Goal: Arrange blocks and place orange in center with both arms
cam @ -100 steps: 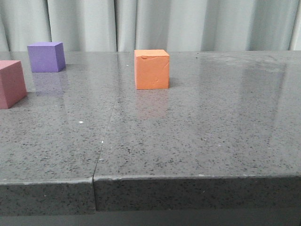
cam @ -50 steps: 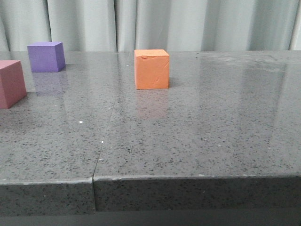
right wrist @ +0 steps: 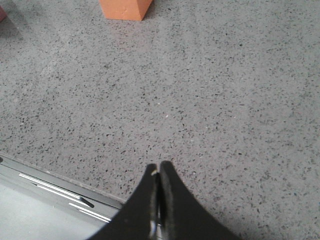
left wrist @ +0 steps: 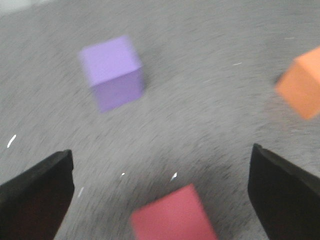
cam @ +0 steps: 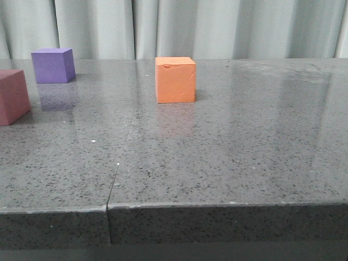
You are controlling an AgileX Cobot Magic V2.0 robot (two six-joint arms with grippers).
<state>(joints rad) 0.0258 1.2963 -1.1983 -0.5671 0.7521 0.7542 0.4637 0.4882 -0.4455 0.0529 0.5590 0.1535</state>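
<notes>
We see our left gripper [left wrist: 160, 200] spread wide above the pinkish-red cube [left wrist: 173, 216]; our right gripper [right wrist: 159, 172] pinched together, well short of the orange cube [right wrist: 124, 8].

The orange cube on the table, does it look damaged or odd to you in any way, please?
Slightly. The orange cube has a small crease or dent at the top edge of its front face, near the left corner. Otherwise it sits upright and square on the table, apart from the other two cubes.
</notes>
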